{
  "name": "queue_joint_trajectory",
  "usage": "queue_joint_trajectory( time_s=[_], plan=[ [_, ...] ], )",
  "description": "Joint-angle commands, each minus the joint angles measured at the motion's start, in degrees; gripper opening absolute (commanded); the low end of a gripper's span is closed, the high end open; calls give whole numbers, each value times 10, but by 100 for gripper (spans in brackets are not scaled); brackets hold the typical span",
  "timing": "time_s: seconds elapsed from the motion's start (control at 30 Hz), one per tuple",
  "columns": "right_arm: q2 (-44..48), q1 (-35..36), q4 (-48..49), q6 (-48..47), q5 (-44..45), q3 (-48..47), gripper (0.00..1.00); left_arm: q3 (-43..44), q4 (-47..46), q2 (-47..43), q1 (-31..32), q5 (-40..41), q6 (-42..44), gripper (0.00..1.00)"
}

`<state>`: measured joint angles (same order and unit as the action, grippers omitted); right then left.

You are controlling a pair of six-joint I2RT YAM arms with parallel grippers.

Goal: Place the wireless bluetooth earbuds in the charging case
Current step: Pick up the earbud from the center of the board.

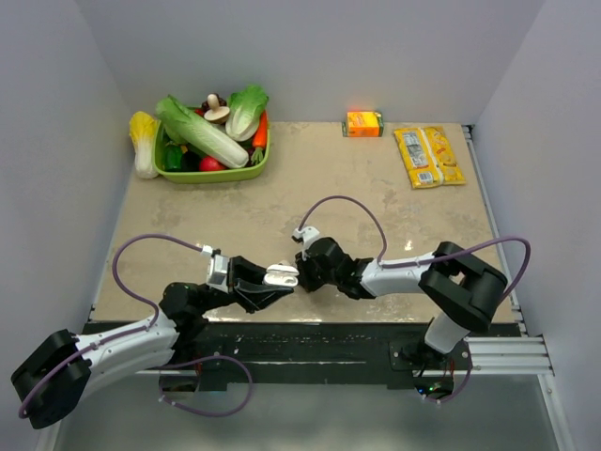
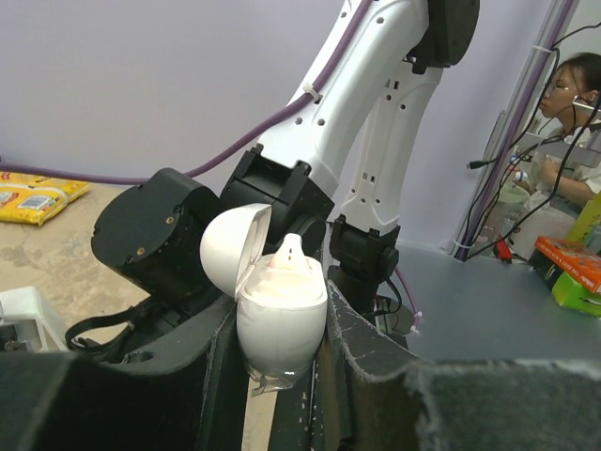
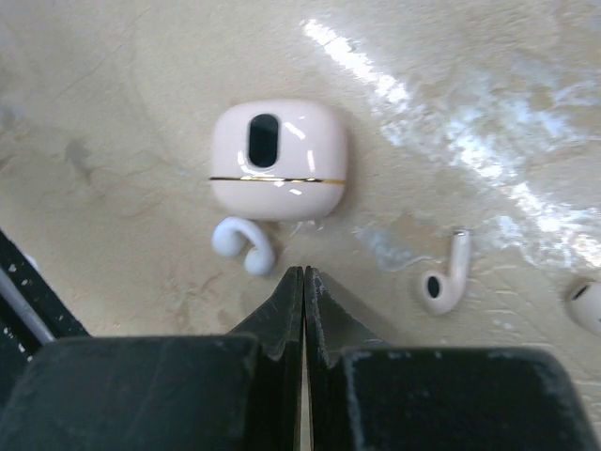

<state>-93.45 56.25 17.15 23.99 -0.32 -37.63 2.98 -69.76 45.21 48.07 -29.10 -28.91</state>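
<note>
Left jaws: the left gripper [image 2: 282, 352] is clamping the charging case [image 2: 280, 324] by its lower body and holding it upright.
Case state: its lid [image 2: 233, 246] is hanging open toward 10 o'clock, and a seated earbud [image 2: 289, 256] is poking its tip out of the well.
Right jaws: the right gripper [image 3: 303, 280] is hovering over the worktop [image 3: 103, 66] with its jaws pressed together, gripping nothing.
Loose pieces: a stemmed earbud [image 3: 444, 282] is lying at 4 o'clock from a squarish closed case [image 3: 278, 158]. A hook-shaped bud [image 3: 244, 246] is sitting just beside that case at 7 o'clock.
Risk: the glossy stemmed earbud is likely to skid or flip if the jaws close off-centre. Picking the hook-shaped bud would probably give a misfit. Pushing down hard could twist the held case or knock its lid shut.
View differences: only the left wrist view is showing the filled well. Only the right wrist view is resolving the loose pieces. The top view is showing the open case in the left gripper.
</note>
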Motion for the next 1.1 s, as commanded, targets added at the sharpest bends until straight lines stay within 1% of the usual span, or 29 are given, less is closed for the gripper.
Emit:
queue_joint_trajectory(
  time_s=[0.0, 0.13, 0.23, 0.3, 0.33, 0.43, 0.6, 0.67, 0.87, 1.07],
  plan=[
    [12, -25, 7, -4, 16, 5, 0, -10, -40, 0, 2, 11, 10, 0],
    [42, -31, 10, -13, 26, 17, 1, -10, -31, -5, 2, 12, 13, 0],
    [73, -20, 21, -16, -12, 24, 8, -9, -33, -3, 2, 12, 13, 0],
    [79, 9, 25, -19, -21, 20, 9, -8, -38, -1, 2, 10, 12, 0],
    [74, 17, 26, -19, -33, 17, 5, -8, -39, 1, 2, 9, 12, 0],
    [47, 46, 35, -14, -60, 0, 0, -10, -44, 6, 3, 7, 10, 0],
    [-1, 65, 59, 4, -70, -25, 0, -10, -49, 7, 3, 6, 8, 0],
    [-16, 69, 68, 11, -66, -33, 0, -11, -49, 6, 3, 7, 9, 0],
    [-48, 69, 61, 27, 0, -58, 0, -11, -49, 7, 3, 7, 8, 0],
    [-50, 69, 61, 33, 40, -47, 0, -12, -43, 2, 4, 8, 9, 0]
  ],
)
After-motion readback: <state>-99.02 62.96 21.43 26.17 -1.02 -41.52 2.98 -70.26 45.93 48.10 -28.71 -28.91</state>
